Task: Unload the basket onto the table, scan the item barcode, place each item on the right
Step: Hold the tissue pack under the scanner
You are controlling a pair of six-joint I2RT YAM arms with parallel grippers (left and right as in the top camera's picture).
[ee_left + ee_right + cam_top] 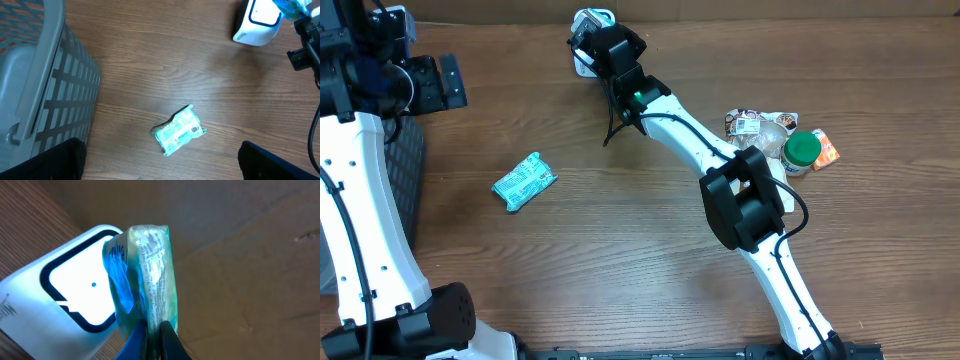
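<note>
R gripper [152, 332] clamps blue-green pkt [147, 265] in front of white scanner [60, 297].

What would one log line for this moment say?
right gripper: shut on packet | packet: before scanner | left gripper: open, empty | second packet: on table

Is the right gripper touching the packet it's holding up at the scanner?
Touching. The right wrist view shows the right gripper shut on the lower edge of the packet, no gap, with the scanner just behind.
</note>
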